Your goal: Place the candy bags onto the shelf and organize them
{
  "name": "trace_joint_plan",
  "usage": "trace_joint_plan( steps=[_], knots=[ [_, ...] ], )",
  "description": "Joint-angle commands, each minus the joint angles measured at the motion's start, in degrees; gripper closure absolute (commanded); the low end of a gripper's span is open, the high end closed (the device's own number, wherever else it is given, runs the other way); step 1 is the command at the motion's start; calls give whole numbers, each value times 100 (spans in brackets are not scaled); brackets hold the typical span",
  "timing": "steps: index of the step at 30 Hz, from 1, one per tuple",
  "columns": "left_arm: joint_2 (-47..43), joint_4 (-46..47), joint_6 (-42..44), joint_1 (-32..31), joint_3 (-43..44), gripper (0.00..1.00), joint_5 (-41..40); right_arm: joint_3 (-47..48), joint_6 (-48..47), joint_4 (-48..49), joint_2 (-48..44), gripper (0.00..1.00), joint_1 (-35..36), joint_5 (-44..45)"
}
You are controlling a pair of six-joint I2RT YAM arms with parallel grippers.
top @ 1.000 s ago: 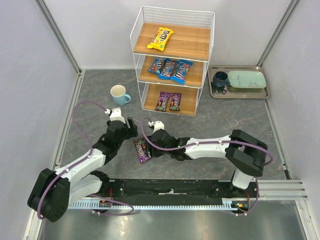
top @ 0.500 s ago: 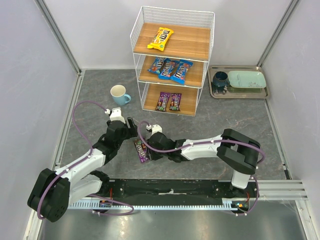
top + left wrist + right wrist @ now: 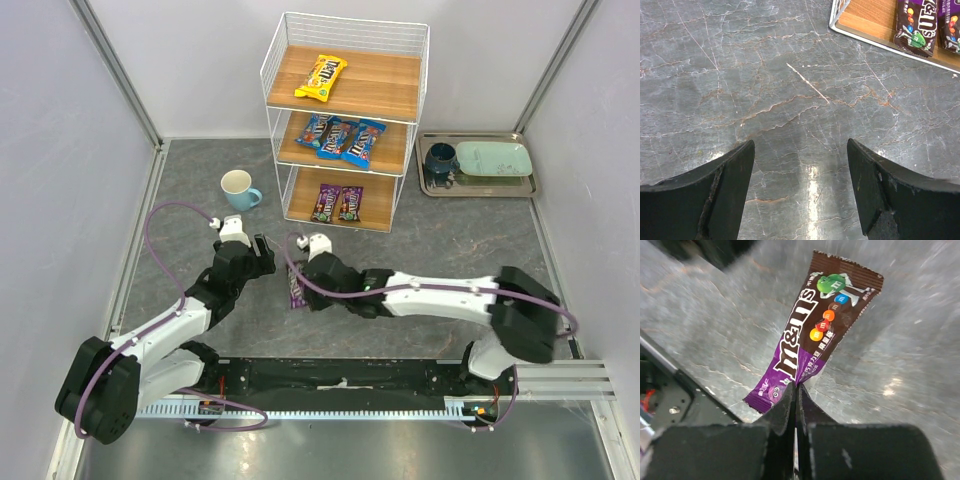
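right gripper: clamped on purple bag edge, so it dangles flat | bag: between arms, well short of shelf | left gripper: apart, empty

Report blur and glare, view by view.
Top external: sharp except for the motion-blurred right arm, and evenly lit, with soft shadows. Left wrist: sharp, with a bright glare streak on the grey marbled tabletop inside the open left hand. Right wrist: tabletop smeared by blur, while the dark purple glossy candy packet pinched by the right hand reads clearly.
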Motion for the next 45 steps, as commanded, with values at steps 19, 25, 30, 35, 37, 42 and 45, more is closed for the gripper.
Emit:
trace_joint_plan(
  steps=[19, 25, 30, 35, 37, 42, 45],
  knots=[
    [50, 254, -136, 55, 41, 19, -52, 7112, -3005, -3152, -326, 100, -2198, 1638],
    [50, 254, -145, 64, 41, 19, -52, 8336, -2794, -3310, 793, 100, -3140, 557],
    [67, 254, -136, 64, 41, 19, -44, 8558, -2767, -3319, 1206, 100, -3483, 2],
    [67, 254, -136, 72, 49, 19, -26, 8400, -2803, -3319, 1198, 100, -3563, -59],
    [67, 254, -145, 72, 49, 19, -26, 8365, -2777, -3319, 1180, 100, -3607, -165],
    [76, 254, -136, 72, 49, 19, -26, 8190, -2680, -3284, 1075, 100, -3642, -288],
    [67, 254, -136, 72, 49, 19, -26, 7944, -2609, -3144, 926, 99, -3651, -385]
  ],
)
